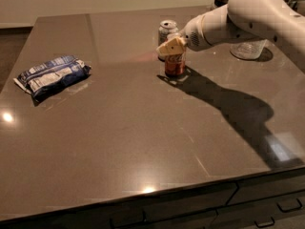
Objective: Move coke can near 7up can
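Observation:
The red coke can (175,66) stands upright on the dark table (143,137), right of centre toward the back. My gripper (172,46) comes in from the right on a white arm (238,18) and is wide open at the can's top; one cream finger (170,47) shows in front of it. The silver-white 7up can (167,28) stands just behind the coke can, slightly to its left, a small gap away, its lower part hidden by the gripper.
A blue and white snack bag (52,75) lies at the left. A clear glass vessel (248,49) stands at the back right, under my arm. The table's front edge (152,192) has drawers below it.

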`<control>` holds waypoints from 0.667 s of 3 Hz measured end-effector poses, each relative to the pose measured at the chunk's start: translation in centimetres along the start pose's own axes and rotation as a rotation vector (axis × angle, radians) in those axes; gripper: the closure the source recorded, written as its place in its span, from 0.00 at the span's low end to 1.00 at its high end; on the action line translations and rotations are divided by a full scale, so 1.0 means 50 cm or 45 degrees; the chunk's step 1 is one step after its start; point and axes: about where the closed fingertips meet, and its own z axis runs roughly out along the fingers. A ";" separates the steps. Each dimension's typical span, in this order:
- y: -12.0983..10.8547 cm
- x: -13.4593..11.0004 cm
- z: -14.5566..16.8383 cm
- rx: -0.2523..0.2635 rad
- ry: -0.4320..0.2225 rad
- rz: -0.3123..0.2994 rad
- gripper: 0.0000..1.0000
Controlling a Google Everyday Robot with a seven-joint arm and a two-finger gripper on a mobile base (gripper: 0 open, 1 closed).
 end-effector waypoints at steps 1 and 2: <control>-0.015 0.008 -0.020 0.027 0.013 -0.016 0.00; -0.015 0.008 -0.020 0.027 0.013 -0.016 0.00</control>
